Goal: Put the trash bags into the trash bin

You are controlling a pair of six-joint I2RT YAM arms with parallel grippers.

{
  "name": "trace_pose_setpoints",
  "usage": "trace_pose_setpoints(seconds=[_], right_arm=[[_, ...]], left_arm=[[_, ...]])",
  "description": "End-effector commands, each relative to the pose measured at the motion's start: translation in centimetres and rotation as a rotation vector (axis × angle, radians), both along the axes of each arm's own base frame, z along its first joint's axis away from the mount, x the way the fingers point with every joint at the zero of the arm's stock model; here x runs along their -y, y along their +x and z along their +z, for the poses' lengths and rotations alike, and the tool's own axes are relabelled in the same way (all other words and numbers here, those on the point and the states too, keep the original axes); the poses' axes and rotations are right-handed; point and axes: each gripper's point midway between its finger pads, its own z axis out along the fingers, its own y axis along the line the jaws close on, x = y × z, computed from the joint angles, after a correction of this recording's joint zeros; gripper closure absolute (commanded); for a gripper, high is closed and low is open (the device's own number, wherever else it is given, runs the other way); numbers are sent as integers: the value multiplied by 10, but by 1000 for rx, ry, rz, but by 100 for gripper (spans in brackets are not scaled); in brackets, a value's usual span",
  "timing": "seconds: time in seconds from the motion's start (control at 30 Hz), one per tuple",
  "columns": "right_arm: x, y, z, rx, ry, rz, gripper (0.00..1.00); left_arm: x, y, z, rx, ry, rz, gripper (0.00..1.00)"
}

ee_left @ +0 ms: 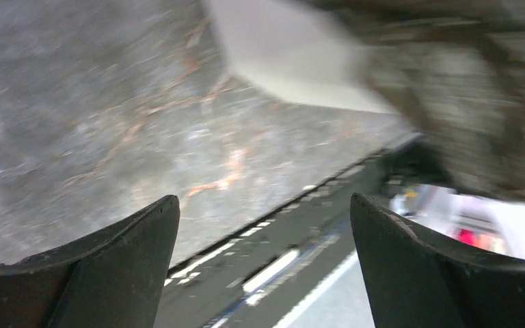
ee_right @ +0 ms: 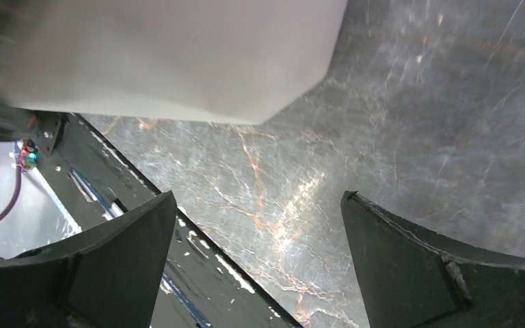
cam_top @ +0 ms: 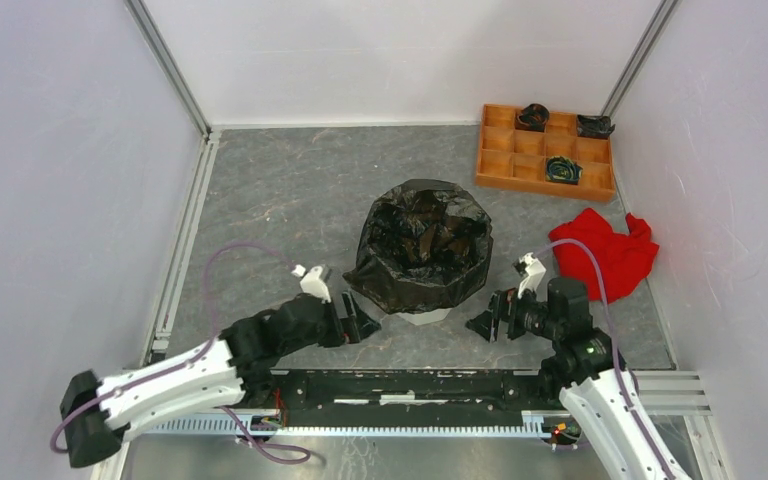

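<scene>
A glossy black trash bag (cam_top: 422, 247) lines the white trash bin (cam_top: 426, 317) in the middle of the table, its film draped over the rim and down the sides; only the bin's white base shows. My left gripper (cam_top: 358, 318) is open and empty, low beside the bin's near left. My right gripper (cam_top: 488, 322) is open and empty at the bin's near right. The left wrist view is blurred: bin base (ee_left: 294, 58), bag film (ee_left: 465, 102), open gripper (ee_left: 265, 205). The right wrist view shows the bin base (ee_right: 178, 55) above the open gripper (ee_right: 256, 201).
An orange compartmented tray (cam_top: 544, 148) with rolled black bags (cam_top: 533, 116) stands at the back right. A red cloth (cam_top: 608, 252) lies right of the bin. A black rail (cam_top: 410, 385) runs along the near edge. White walls enclose the grey table (cam_top: 280, 200).
</scene>
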Motion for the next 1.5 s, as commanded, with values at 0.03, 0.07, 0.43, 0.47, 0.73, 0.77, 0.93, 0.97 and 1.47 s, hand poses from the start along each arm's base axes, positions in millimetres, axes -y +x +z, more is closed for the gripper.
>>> trace_pose_setpoints(seconds=[0.03, 0.07, 0.43, 0.47, 0.73, 0.77, 0.93, 0.97, 1.47], right_arm=[[5, 21, 82, 207, -21, -19, 2], [6, 28, 99, 248, -17, -49, 2], [58, 88, 163, 460, -234, -340, 12], [52, 93, 159, 467, -208, -325, 16], [-6, 98, 104, 364, 63, -144, 57], [-10, 99, 102, 369, 81, -134, 57], [-15, 96, 72, 295, 86, -109, 61], [-14, 95, 67, 288, 74, -107, 62], [3, 92, 48, 270, -30, -152, 62]], left_arm=[[1, -2, 100, 227, -279, -51, 0], [-3, -1, 117, 267, -298, -49, 0], [18, 43, 310, 591, -134, -100, 3], [30, 49, 318, 604, -111, -126, 6], [117, 91, 276, 499, 156, -318, 33], [121, 96, 264, 477, 201, -322, 37], [133, 117, 212, 412, 360, -323, 49], [134, 120, 203, 401, 387, -322, 51], [150, 126, 80, 239, 447, -273, 64]])
